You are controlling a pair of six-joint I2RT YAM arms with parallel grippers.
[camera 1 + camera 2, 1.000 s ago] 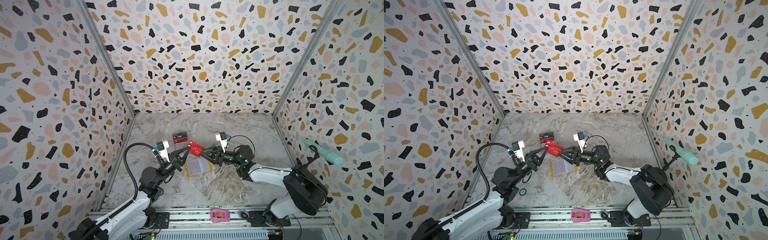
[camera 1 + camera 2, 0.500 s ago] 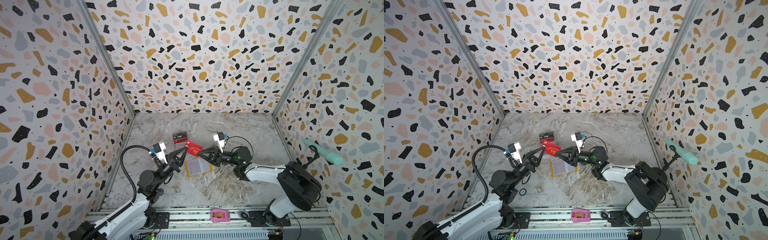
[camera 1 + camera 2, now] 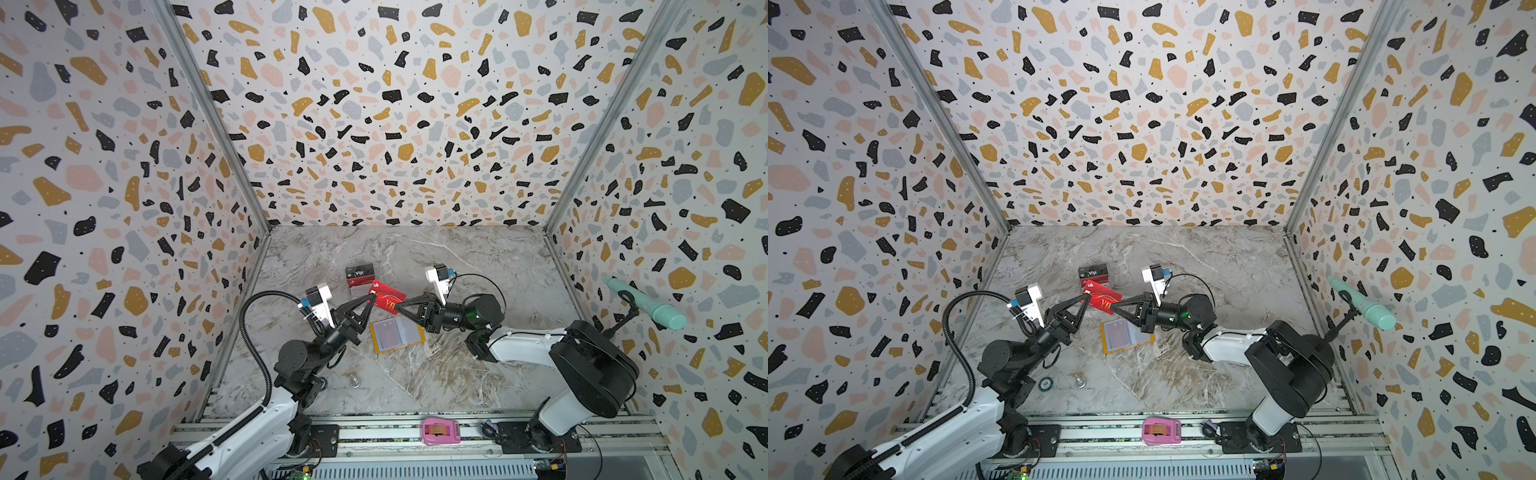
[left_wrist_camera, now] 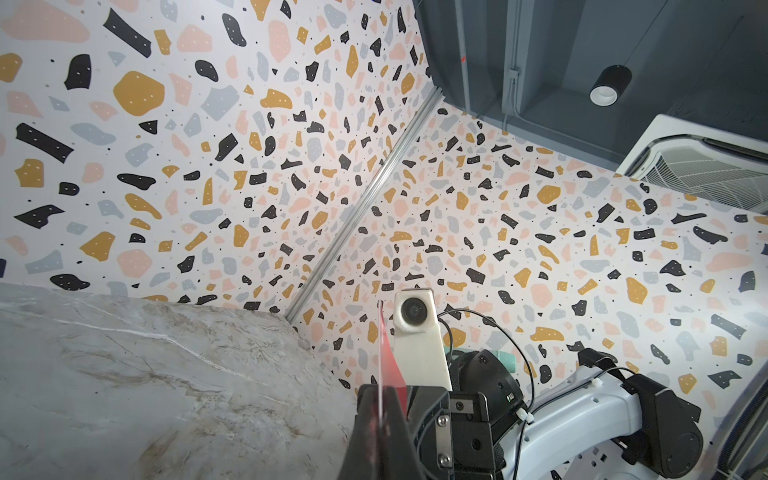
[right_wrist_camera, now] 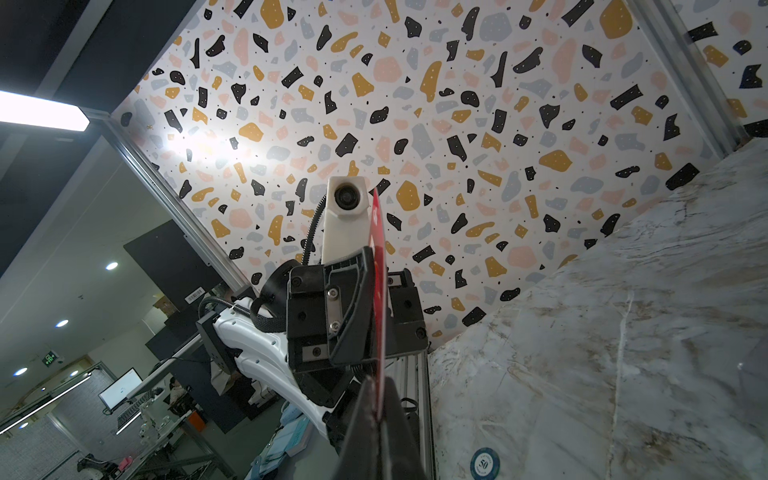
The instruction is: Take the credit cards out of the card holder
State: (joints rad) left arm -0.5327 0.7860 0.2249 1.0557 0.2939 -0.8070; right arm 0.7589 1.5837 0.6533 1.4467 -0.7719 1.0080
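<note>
L gripper [image 3: 371, 296] shut on one corner of the red card [image 3: 390, 297]; R gripper [image 3: 397, 306] pinched closed on the opposite edge; card is held tilted in the air, just behind the card holder [image 3: 397, 332]; holder lies open, flat on the table [image 3: 457, 374], sleeves up, betw. both arms; dark Vip card [image 3: 360, 276] lies farther behind the holder, on the table.

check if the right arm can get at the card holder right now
Probably not yet: the right gripper is shut on the red card, as is the left gripper. The card holder lies open close by.
</note>
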